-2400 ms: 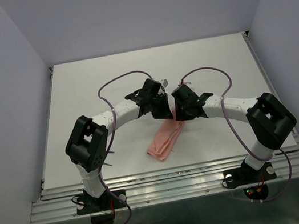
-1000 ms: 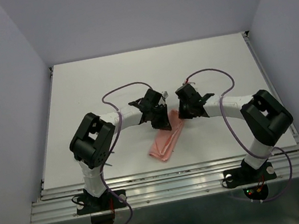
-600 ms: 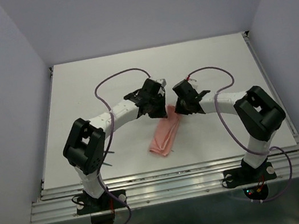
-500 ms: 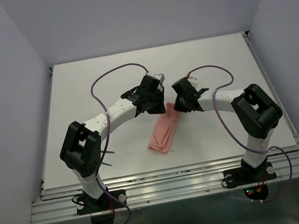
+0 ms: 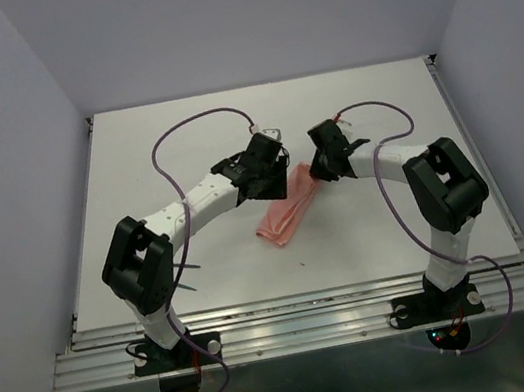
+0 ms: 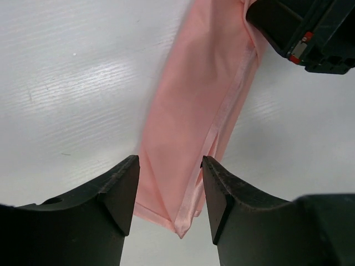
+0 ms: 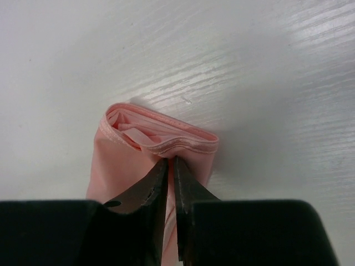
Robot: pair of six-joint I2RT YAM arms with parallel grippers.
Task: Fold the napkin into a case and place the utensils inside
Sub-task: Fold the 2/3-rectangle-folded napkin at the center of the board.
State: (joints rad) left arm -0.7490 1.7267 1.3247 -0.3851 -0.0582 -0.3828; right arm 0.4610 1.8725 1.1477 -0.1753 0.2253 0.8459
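The salmon-pink napkin (image 5: 286, 214) lies on the white table as a narrow folded strip running diagonally. My left gripper (image 5: 277, 181) hovers over the strip's nearer part. In the left wrist view its jaws stand open (image 6: 169, 172), astride the napkin (image 6: 199, 100) without touching it. My right gripper (image 5: 324, 171) is at the far end. In the right wrist view its fingers (image 7: 171, 165) are pressed almost together on the napkin's layered hem (image 7: 161, 141). A thin teal utensil (image 5: 192, 279) shows beside the left arm's base, mostly hidden.
Purple cables (image 5: 191, 125) loop above both arms. The right gripper's black body (image 6: 310, 33) fills the left wrist view's top right corner. A small dark speck (image 5: 302, 266) lies near the front edge. Grey walls close in the table's sides and back.
My left gripper has opened and let go of the napkin. Both grippers have shifted a little toward the back of the table, and the strip has moved with them.
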